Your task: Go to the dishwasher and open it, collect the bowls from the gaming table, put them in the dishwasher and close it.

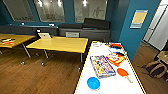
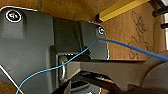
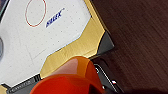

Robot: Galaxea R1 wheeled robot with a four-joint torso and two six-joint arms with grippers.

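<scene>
**Blue bowl on the gaming table, orange bowl by the right wrist**

Looking down the gaming table (image 1: 113, 86), the head view shows a blue bowl (image 1: 93, 83) resting on the white tabletop near its close end. Beyond it lie a colourful game box (image 1: 102, 65), an orange paddle (image 1: 123, 73) and a second box (image 1: 115, 59). Yellow desks (image 1: 60, 44) stand to the left on the wood floor (image 1: 37, 77). In the right wrist view an orange bowl (image 3: 67, 80) sits large and close, over the table's yellow corner (image 3: 77, 47). Whether either gripper is open or closed, I cannot tell.
</scene>
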